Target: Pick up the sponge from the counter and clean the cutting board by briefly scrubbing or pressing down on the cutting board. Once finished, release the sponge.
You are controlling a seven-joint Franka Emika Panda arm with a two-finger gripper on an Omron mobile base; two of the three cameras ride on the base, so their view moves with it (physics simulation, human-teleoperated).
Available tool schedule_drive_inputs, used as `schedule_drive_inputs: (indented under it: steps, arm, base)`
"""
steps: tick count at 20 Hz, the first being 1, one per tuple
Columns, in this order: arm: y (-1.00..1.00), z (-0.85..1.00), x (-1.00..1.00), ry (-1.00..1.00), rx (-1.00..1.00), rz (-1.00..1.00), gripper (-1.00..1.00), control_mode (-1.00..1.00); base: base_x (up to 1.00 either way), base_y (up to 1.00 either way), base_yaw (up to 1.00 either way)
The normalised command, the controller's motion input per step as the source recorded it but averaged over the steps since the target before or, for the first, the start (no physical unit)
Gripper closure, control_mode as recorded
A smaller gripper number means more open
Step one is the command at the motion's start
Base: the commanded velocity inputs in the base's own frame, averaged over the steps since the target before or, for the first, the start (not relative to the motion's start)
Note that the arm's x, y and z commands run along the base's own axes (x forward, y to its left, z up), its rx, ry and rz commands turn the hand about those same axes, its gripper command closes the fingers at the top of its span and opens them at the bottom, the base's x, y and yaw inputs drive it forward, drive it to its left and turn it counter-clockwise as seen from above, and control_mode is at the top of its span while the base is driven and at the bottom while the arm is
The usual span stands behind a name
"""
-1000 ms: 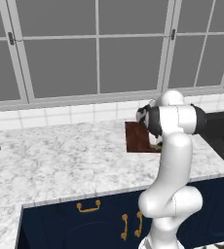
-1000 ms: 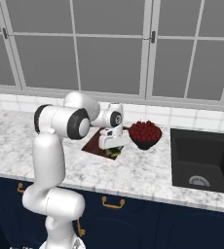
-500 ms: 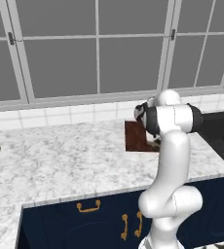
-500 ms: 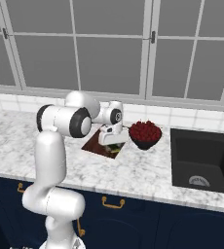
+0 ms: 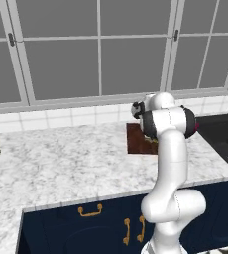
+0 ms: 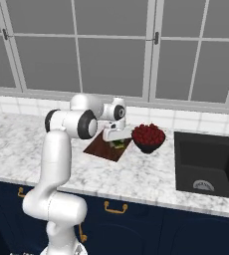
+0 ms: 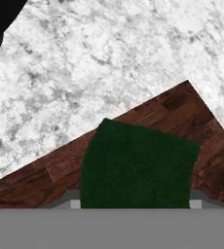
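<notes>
Left base view: the white arm bends over a thin, grainy reddish-brown cutting board (image 5: 137, 140) lying flat on the veined marble bench (image 5: 61, 158).

Right base view: the gripper (image 6: 117, 143) sits low over the board, clamped on the sponge (image 6: 118, 144); a dark bowl of red fruit (image 6: 148, 137) stands just beside.

Hand view: the sponge's dark green, felt-like top lies between the fingers, over the board's corner.
</notes>
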Motion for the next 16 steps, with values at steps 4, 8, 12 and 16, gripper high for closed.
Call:
schedule_drive_inputs:
  steps: [4, 8, 12, 16]
  arm:
    - [0.73, -0.06, 0.35, 0.0, -0.06, 0.0, 1.0, -1.0]
    - [0.81, -0.02, 0.24, 0.0, -0.04, 0.0, 1.0, -1.0]
    - [0.29, -0.42, -0.11, 0.07, -0.06, 0.0, 1.0, -1.0]
    - [0.04, -0.48, -0.79, 0.19, -0.11, 0.0, 1.0, -1.0]
  base:
    - [0.0, 0.0, 0.0]
    - [0.0, 0.0, 0.0]
    - [0.0, 0.0, 0.0]
    - [0.0, 0.0, 0.0]
